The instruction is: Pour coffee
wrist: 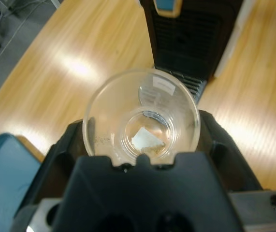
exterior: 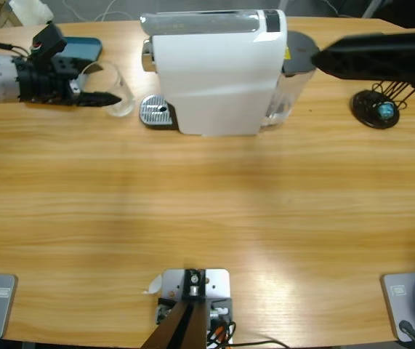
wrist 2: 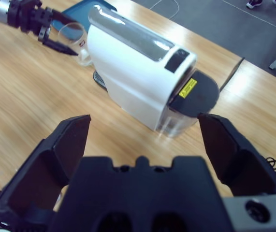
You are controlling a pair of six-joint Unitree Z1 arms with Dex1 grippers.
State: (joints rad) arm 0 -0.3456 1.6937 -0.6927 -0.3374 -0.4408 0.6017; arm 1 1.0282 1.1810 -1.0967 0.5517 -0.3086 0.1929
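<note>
- My left gripper (exterior: 98, 97) comes in from the left edge of the high view with its jaws closed around a clear glass cup (exterior: 109, 88); in the left wrist view the cup (wrist: 141, 116) sits between the two black jaws, rim facing the camera.
- Looking into the cup, I see only a pale reflection at the bottom — I cannot make out any coffee in it, or anywhere else on the table.
- The cup is held in the air just to the left of the white coffee machine (exterior: 218, 69), near its round metal drip tray (exterior: 156, 112), not on it.
- A blue-teal flat object (exterior: 83, 48) lies behind the left gripper at the table's far edge.
- My right gripper (wrist 2: 145, 140) hangs above the table with its jaws wide apart and nothing between them; its view looks down at the machine's (wrist 2: 138, 67) back end and the dark lid (wrist 2: 196, 94) with a yellow label.
- In the high view that arm reaches in from the upper right, its tip by the machine's rear.
- A black wire capsule holder (exterior: 378, 107) stands at the right, one teal capsule (exterior: 387, 110) in it — well clear of the machine.
</note>
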